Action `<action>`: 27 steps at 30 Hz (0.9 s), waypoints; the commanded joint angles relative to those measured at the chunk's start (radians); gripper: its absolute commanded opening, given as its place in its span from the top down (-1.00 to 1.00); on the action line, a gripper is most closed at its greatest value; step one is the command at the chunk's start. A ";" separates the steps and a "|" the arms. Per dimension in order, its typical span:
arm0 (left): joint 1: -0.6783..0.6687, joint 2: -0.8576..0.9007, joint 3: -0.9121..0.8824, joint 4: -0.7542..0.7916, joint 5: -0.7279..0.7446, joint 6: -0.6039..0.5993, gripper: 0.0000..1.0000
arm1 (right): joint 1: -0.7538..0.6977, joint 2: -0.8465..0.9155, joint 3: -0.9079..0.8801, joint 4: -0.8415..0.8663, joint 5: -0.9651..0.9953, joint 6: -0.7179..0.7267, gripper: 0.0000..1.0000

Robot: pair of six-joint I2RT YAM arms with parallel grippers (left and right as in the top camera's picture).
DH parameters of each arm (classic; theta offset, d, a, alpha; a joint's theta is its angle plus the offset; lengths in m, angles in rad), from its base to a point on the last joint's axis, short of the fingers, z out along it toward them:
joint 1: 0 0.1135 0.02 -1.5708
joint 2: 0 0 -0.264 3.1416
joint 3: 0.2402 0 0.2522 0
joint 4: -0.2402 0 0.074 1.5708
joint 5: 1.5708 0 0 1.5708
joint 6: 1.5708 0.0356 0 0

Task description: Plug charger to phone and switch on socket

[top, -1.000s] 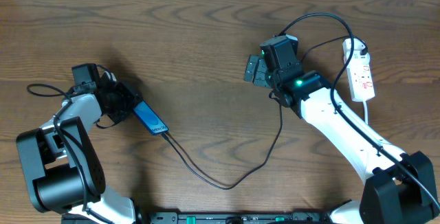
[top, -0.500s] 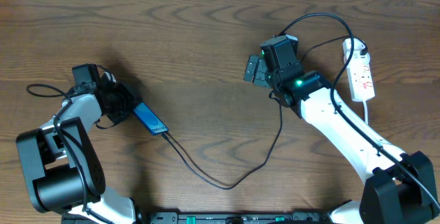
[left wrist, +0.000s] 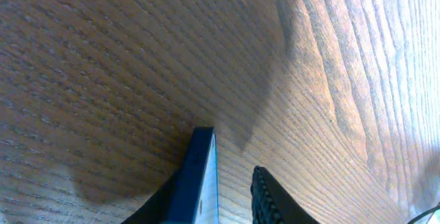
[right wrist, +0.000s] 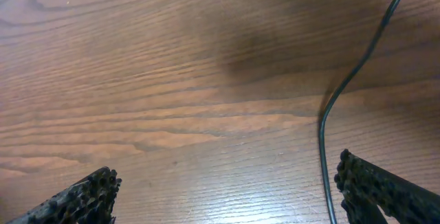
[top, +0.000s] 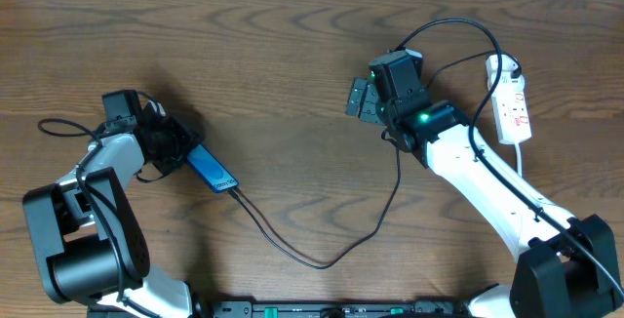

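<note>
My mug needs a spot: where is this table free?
The far strip of the brown wooden table is bare, as is the middle between the slim blue-screened phone and the right gripper. Crowded: the thin black charger cable loops along the near side, and the white power strip sits far right.
</note>
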State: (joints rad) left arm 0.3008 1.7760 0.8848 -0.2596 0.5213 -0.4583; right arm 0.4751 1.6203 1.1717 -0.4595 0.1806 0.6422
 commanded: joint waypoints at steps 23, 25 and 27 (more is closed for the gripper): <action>0.001 0.018 -0.022 -0.025 -0.067 0.017 0.08 | -0.002 -0.010 0.006 -0.002 0.019 -0.008 -0.98; 0.001 0.018 -0.022 -0.025 -0.067 0.017 0.08 | -0.002 -0.010 0.006 -0.002 0.019 -0.008 -0.98; 0.001 0.018 -0.022 -0.025 -0.067 0.017 0.08 | -0.002 -0.010 0.006 -0.002 0.019 -0.008 -0.99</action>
State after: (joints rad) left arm 0.2993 1.7660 0.8852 -0.2615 0.5293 -0.4545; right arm 0.4751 1.6203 1.1713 -0.4595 0.1810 0.6422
